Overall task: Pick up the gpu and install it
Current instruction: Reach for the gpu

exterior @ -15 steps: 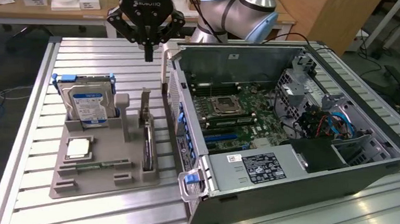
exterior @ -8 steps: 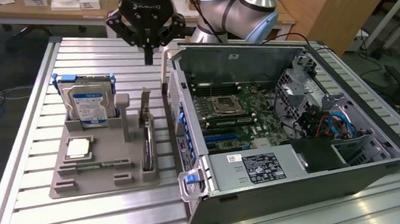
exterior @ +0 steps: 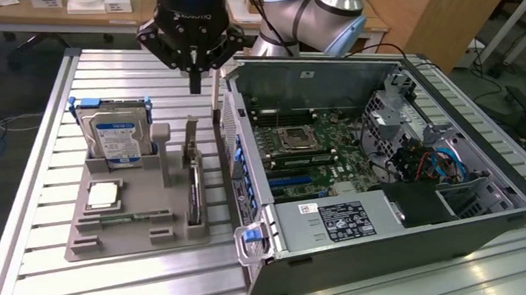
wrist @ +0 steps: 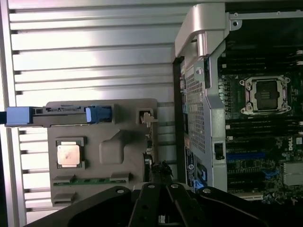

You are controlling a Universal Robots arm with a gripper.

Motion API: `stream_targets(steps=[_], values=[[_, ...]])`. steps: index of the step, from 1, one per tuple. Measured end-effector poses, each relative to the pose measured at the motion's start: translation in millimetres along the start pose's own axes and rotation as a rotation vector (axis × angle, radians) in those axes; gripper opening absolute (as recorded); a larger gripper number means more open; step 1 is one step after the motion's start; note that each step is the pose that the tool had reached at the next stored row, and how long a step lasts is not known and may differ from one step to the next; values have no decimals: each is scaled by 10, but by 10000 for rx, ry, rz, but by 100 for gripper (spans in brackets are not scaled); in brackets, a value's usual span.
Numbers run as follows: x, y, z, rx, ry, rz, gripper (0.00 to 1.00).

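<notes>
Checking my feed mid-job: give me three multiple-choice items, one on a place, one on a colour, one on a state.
1. Where is the gpu? A) on edge in the grey tray B) in the case C) lying on the table
2. The hard drive label is: A) red B) blue and white C) green
3. The gripper is: A) shut, empty B) wide open C) shut on the gpu
Answers: 1 A, it stands in a tray slot; 2 B, seen on the upright drive; 3 A, jaws meet above the tray, nothing between.

Hard drive, processor chip, memory stick on grey tray
</notes>
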State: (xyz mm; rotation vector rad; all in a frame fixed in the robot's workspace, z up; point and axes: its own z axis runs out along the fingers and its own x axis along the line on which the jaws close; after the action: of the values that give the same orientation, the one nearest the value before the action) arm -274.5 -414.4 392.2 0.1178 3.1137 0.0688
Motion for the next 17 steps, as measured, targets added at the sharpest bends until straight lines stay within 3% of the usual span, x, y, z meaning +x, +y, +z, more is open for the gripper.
stream_targets(steps=[11, 17], values=[[26, -243, -12, 0, 0, 0, 11], [47, -327, -15, 0, -1, 0, 11]])
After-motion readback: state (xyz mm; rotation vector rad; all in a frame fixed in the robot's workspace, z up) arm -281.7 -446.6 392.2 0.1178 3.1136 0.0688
